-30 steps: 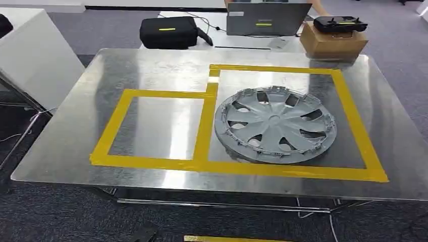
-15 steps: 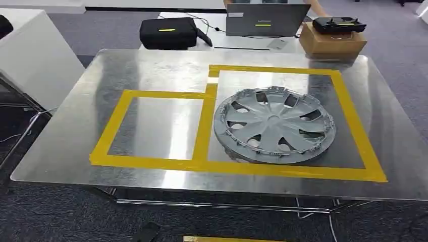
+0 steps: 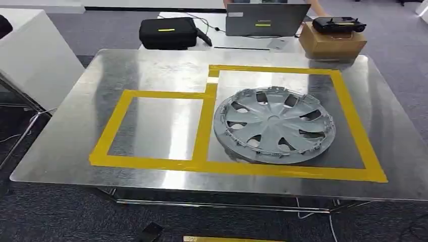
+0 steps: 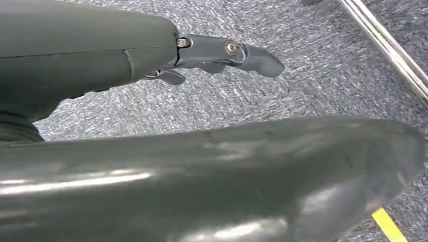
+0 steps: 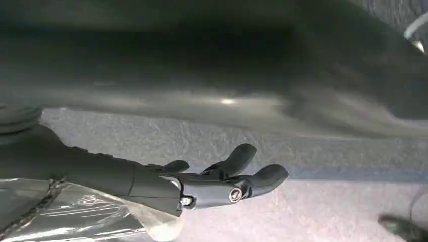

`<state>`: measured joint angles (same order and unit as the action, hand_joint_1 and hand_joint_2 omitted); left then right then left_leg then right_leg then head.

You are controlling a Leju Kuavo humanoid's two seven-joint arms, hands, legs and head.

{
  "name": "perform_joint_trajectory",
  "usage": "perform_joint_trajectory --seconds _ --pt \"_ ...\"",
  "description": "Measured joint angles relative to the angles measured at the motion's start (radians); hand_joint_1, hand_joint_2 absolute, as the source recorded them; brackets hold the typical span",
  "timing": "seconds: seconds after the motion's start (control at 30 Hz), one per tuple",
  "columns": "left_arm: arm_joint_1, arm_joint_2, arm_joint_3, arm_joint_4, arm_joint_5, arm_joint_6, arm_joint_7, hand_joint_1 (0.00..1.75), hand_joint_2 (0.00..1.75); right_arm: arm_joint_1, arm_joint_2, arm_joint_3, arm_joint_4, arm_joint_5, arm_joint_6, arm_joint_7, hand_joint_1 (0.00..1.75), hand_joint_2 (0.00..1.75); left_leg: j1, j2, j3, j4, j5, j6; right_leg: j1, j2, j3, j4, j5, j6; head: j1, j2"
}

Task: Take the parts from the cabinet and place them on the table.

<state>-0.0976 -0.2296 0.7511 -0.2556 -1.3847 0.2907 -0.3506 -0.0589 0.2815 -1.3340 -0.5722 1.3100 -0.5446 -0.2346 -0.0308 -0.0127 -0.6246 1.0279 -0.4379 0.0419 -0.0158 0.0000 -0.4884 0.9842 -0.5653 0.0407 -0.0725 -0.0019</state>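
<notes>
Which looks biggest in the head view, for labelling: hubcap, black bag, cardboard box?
1. Hubcap, clearly.
2. Black bag and cardboard box look alike; both sit farther away, so unranked.

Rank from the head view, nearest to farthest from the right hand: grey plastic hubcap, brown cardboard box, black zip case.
The right hand hangs open over carpet at the robot's right side, so this order is a judgement.
1. Grey plastic hubcap: on the table, inside the right-hand yellow tape frame.
2. Brown cardboard box: beyond the table's far right corner.
3. Black zip case: beyond the far edge, to the left.
</notes>
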Motion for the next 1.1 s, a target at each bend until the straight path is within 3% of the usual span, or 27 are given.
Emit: perform_joint_trajectory --seconds 0.1,0.33,0.47,0.5,0.53,0.57,0.63,0.67,0.7,0.73,0.8,0.83,0.87,0.97,1.0,1.03,1.07,1.1 --pt "0.001 0.001 0.0 0.0 -0.009 -0.002 0.024 0.0 0.0 -0.006 -0.002 -0.005 0.037 -0.005 0.068 0.003 0.0 0.0 0.0 0.0 0.0 0.0 0.0 0.0 0.0 0.0 0.0 0.0 0.0 0.0 0.0 0.0" --pt "0.006 0.001 0.0 0.0 -0.018 -0.016 0.058 0.0 0.0 -0.012 -0.005 -0.005 0.082 0.014 0.096 0.002 0.0 0.0 0.0 0.0 0.0 0.0 0.0 0.0 0.0 0.0 0.0 0.0 0.0 0.0 0.0 0.0" --pt "0.009 0.002 0.002 0.0 -0.017 -0.028 0.064 0.0 0.0 -0.015 -0.006 -0.004 0.098 0.015 0.107 0.0 0.0 0.0 -0.006 0.0 0.003 0.0 -0.008 0.016 -0.004 -0.002 0.007 -0.014 0.002 0.011 -0.001 0.0" --pt "0.009 0.001 0.002 0.0 -0.017 -0.028 0.064 0.0 0.0 -0.017 -0.008 -0.004 0.099 0.016 0.107 0.0 0.0 0.0 0.001 0.0 0.014 -0.018 -0.002 0.019 0.001 -0.002 0.013 -0.016 -0.002 0.016 -0.001 0.0" --pt "0.011 0.0 0.002 0.0 -0.017 -0.028 0.066 0.0 0.0 -0.018 -0.013 -0.003 0.101 0.016 0.107 -0.001 0.0 0.0 0.007 0.0 0.025 -0.033 0.003 0.022 -0.001 -0.001 0.008 0.012 -0.02 0.014 0.001 0.0" --pt "0.01 0.0 0.002 0.0 -0.017 -0.028 0.066 0.0 0.0 -0.019 -0.013 -0.003 0.103 0.016 0.108 -0.002 0.0 0.0 0.009 0.003 0.028 -0.036 0.007 0.027 0.0 0.001 -0.02 0.069 -0.056 0.014 0.003 0.0" --pt "0.01 -0.001 0.003 0.0 -0.017 -0.03 0.066 0.0 0.0 -0.019 -0.019 -0.003 0.107 0.015 0.109 -0.002 0.0 0.0 0.009 0.004 0.028 -0.036 0.006 0.029 -0.002 0.001 -0.107 0.232 -0.134 0.018 0.003 0.0" --pt "0.011 -0.002 0.003 0.0 -0.016 -0.031 0.066 0.0 0.0 -0.018 -0.019 -0.004 0.11 0.015 0.109 -0.002 0.0 0.0 0.009 0.004 0.028 -0.035 0.005 0.028 -0.003 0.0 -0.143 0.292 -0.15 0.02 0.002 0.0" --pt "0.013 -0.002 0.004 0.0 -0.014 -0.034 0.066 0.0 0.0 -0.017 -0.019 -0.004 0.113 0.015 0.113 -0.002 0.0 0.0 0.009 0.004 0.028 -0.035 0.005 0.027 -0.003 0.0 -0.158 0.306 -0.137 0.022 0.003 0.0" --pt "0.014 -0.002 0.004 0.0 -0.011 -0.035 0.066 0.0 0.0 -0.017 -0.019 -0.004 0.116 0.015 0.116 -0.002 0.0 0.0 0.009 0.003 0.029 -0.034 0.004 0.026 -0.006 0.0 -0.147 0.267 -0.098 0.023 0.002 0.0" --pt "0.015 -0.002 0.006 0.0 -0.007 -0.043 0.063 0.0 0.0 -0.02 -0.021 -0.003 0.118 0.015 0.125 -0.002 0.0 0.0 0.01 0.003 0.031 -0.027 0.001 0.019 -0.01 -0.001 -0.069 0.085 0.007 0.024 0.002 0.0" --pt "0.015 -0.002 0.009 0.0 -0.006 -0.044 0.06 0.0 0.0 -0.022 -0.023 -0.004 0.12 0.016 0.127 -0.003 0.0 0.0 0.01 0.003 0.029 -0.019 -0.003 0.012 -0.012 -0.002 -0.037 0.009 0.032 0.022 0.004 0.0" --pt "0.015 -0.002 0.012 0.0 -0.005 -0.045 0.059 0.0 0.0 -0.023 -0.023 -0.003 0.122 0.016 0.131 -0.005 0.0 0.0 0.003 0.002 0.029 -0.012 -0.006 0.003 -0.005 0.002 -0.042 0.016 0.038 0.015 0.002 0.0" --pt "0.016 -0.002 0.019 0.0 -0.007 -0.044 0.058 0.0 0.0 -0.022 -0.023 -0.003 0.127 0.016 0.132 -0.007 0.0 0.0 0.008 0.002 0.027 -0.012 0.003 -0.013 -0.002 0.004 -0.037 0.021 0.045 -0.002 0.0 0.0" --pt "0.018 -0.001 0.021 0.0 -0.008 -0.043 0.057 0.0 0.0 -0.021 -0.023 -0.004 0.128 0.016 0.132 -0.007 0.0 0.0 0.005 0.001 0.025 -0.009 0.005 -0.017 -0.009 0.002 -0.041 0.014 0.054 -0.014 0.0 0.0" --pt "0.018 -0.001 0.023 0.0 -0.008 -0.043 0.057 0.0 0.0 -0.024 -0.021 -0.003 0.13 0.016 0.133 -0.006 0.0 0.0 0.008 0.001 0.017 0.003 -0.02 -0.025 -0.012 -0.003 -0.042 0.011 0.06 -0.022 0.0 0.0" --pt "0.019 -0.002 0.025 0.0 -0.009 -0.042 0.056 0.0 0.0 -0.024 -0.022 -0.003 0.13 0.016 0.133 -0.005 0.0 0.0 0.011 0.002 0.003 0.046 -0.065 -0.034 -0.013 -0.003 -0.048 0.011 0.065 -0.029 -0.008 0.0" --pt "0.018 -0.002 0.026 0.0 -0.01 -0.042 0.056 0.0 0.0 -0.024 -0.023 -0.003 0.13 0.016 0.133 -0.001 0.0 0.0 0.018 0.002 -0.023 0.123 -0.118 -0.042 -0.013 -0.004 -0.056 0.011 0.07 -0.031 -0.011 0.0"
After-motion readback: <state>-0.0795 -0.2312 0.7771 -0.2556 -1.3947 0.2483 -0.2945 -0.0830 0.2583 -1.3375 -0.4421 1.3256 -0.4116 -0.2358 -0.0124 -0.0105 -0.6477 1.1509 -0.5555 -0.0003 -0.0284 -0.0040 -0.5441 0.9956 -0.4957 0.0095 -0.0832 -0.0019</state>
